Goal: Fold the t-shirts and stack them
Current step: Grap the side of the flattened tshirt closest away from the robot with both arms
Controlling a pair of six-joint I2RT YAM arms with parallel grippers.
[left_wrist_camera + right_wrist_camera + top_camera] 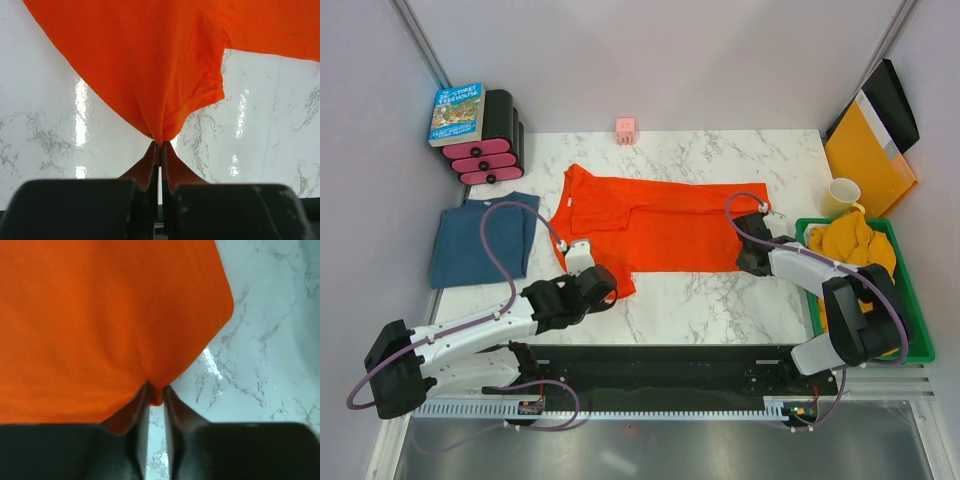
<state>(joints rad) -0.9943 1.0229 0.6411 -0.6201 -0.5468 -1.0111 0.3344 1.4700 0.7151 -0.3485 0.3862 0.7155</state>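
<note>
Orange-red t-shirt (660,225) long axis left-right, hem end right; left claw (160,147), right claw (156,392) each pinching its edge.

- The top view is lit brightly and evenly from above; only faint, soft shadows are cast on the marble table (720,300) beneath the arms.
- In the left wrist view, vertical glare streaks are seen on the marble at 9 and 3 o'clock.
- In the right wrist view, one small glare patch is seen towards 3 o'clock.
- The orange t-shirt (150,60) is rendered heavily saturated.
- The left gripper (160,147) and right gripper (156,392) are rendered dark and slightly soft at 6 o'clock.
</note>
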